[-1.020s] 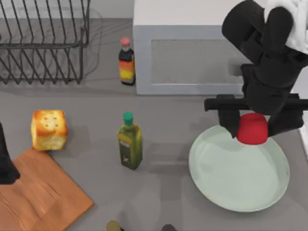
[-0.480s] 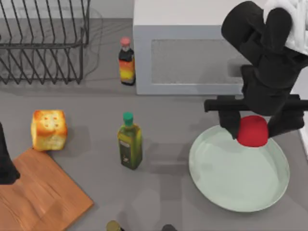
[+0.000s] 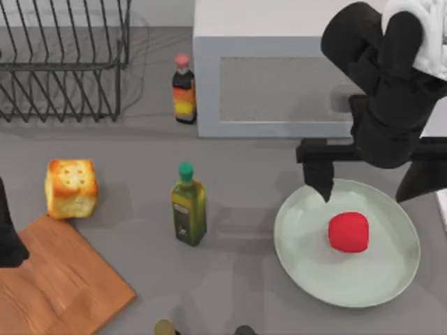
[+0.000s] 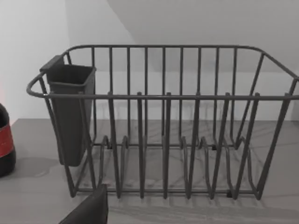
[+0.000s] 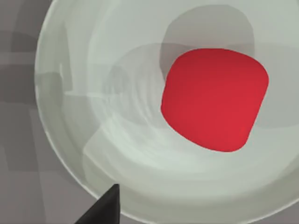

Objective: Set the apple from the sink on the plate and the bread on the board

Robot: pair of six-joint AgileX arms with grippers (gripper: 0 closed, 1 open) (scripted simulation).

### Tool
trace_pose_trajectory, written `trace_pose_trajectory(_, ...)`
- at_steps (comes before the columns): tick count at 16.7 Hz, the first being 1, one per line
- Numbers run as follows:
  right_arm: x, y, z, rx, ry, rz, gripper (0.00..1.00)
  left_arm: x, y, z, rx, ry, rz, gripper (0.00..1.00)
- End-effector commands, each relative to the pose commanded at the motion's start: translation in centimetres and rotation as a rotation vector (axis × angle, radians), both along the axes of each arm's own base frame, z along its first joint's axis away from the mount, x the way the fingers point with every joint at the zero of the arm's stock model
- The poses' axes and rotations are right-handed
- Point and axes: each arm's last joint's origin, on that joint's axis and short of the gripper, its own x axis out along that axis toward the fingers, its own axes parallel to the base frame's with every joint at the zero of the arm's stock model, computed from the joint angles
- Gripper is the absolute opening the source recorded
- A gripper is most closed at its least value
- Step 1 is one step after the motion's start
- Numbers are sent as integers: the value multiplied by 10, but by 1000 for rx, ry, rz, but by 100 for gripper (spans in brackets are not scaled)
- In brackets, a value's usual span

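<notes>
- At lower right, your right gripper (image 3: pixel 374 192) hangs released above the plate (image 3: pixel 300 258); the apple (image 3: pixel 348 232) rests there.
- At centre left, the bread (image 3: pixel 70 188) sits just above the board (image 3: pixel 63 286), nearest your left gripper (image 3: pixel 8 241); whether that one is open, you cannot tell.

The right arm (image 3: pixel 391 91) is bulky matte black with a white upper segment; its gripper (image 3: pixel 374 183) has a crossbar and tapered black fingers.

Board (image 3: pixel 56 279) cut by bottom and left edges; left arm (image 3: pixel 8 237) mostly off-frame.
</notes>
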Motion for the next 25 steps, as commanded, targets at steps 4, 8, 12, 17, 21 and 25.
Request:
trace_pose_trajectory(4, 0, 0, 0, 0, 0, 0, 100, 0, 0, 0, 0, 0, 0, 100)
trace_pose_trajectory(8, -2, -6, 3, 12, -22, -1, 100, 0, 0, 0, 0, 0, 0, 100)
trace_pose_trajectory(12, -20, -35, 17, 79, -160, 0, 100, 0, 0, 0, 0, 0, 0, 100)
trace_pose_trajectory(17, -78, -95, 36, 186, -519, 2, 100, 0, 0, 0, 0, 0, 0, 100)
trace_pose_trajectory(21, -137, -136, 25, 212, -903, 4, 100, 0, 0, 0, 0, 0, 0, 100)
trace_pose_trajectory(25, -176, -160, -17, 149, -1255, 6, 100, 0, 0, 0, 0, 0, 0, 100)
